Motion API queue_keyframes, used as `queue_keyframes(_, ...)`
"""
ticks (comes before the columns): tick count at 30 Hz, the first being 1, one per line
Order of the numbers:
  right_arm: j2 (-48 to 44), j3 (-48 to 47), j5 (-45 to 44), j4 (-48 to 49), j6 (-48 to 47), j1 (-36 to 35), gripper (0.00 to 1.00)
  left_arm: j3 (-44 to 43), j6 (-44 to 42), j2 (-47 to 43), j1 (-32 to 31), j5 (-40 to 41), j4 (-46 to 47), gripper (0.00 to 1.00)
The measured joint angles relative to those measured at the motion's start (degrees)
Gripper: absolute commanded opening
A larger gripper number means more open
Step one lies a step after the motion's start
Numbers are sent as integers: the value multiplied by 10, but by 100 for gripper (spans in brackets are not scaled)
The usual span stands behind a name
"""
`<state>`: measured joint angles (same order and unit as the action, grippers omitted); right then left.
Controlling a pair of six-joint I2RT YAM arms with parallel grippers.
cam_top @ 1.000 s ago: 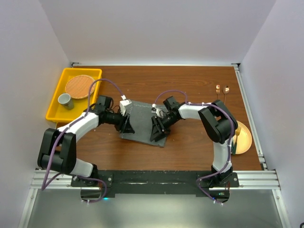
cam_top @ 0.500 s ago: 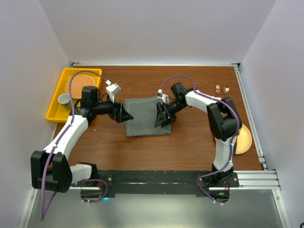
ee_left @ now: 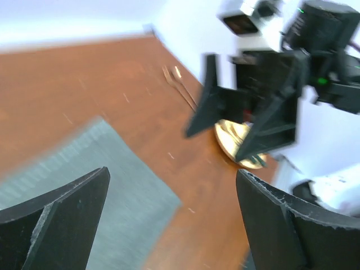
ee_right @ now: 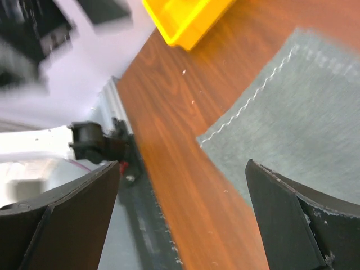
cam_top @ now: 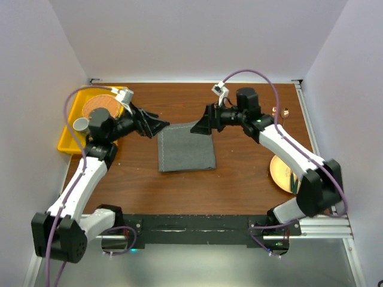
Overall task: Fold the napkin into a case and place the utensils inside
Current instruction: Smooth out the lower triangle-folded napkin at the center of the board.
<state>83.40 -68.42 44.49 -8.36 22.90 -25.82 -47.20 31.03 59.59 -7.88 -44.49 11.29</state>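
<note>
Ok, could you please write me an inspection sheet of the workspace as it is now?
Surface: brown wooden table.
Job's things: grey napkin lies flat at the centre, not held; utensils lie at far right, outside it.
Clutter: yellow tray at far left with cup and round mat; orange plate at right.
Grippers: left gripper open, right gripper open, both empty, raised high above the table.
Cables: purple cables loop over both arms.
Surroundings: white walls; metal rail at near edge.
</note>
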Motion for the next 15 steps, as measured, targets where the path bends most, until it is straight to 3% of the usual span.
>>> queue_keyframes(7,99,158,42,92,190,-24,98,157,158,99,-83,-29,65,100)
queue_keyframes(15,165,167,78,161,254,-37,98,237,308,203,-99,-40,204,100)
